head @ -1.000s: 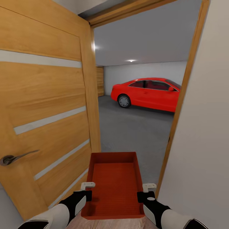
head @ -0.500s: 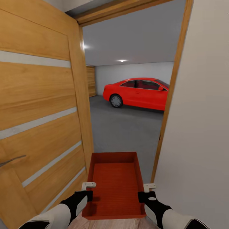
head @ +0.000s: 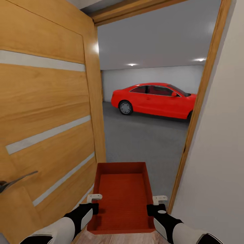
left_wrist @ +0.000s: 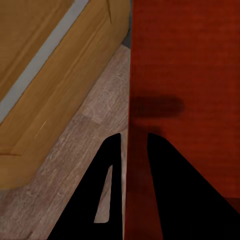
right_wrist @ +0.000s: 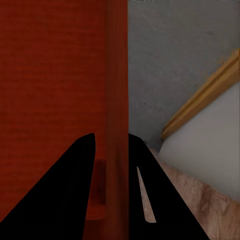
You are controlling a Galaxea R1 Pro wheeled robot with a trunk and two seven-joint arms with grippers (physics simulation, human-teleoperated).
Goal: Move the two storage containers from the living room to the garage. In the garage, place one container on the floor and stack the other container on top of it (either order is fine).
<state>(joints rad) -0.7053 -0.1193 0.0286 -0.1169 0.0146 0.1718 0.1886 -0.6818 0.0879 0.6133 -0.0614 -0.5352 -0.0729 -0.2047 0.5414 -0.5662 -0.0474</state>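
Note:
An orange-red storage container [head: 122,200] hangs low in front of me in the head view, held between both arms. My left gripper [head: 92,200] is shut on its left wall and my right gripper [head: 155,202] is shut on its right wall. In the left wrist view the black fingers of the left gripper [left_wrist: 132,137] pinch the thin red wall of the container [left_wrist: 185,75]. The right wrist view shows the right gripper [right_wrist: 112,136] clamped on the opposite wall of the container [right_wrist: 50,75]. Ahead, through the doorway, lies the garage with its dark grey floor [head: 142,142].
An open wooden door [head: 47,118] with a metal handle [head: 13,183] stands close on my left. The wooden door frame [head: 200,112] and a white wall [head: 217,169] are close on my right. A red car [head: 154,100] is parked at the far side. Wood planks [head: 118,239] lie under the container.
The whole picture swung left and then back right, so the camera moved. More of the garage shows through the doorway. The container stays held the same way in both grippers.

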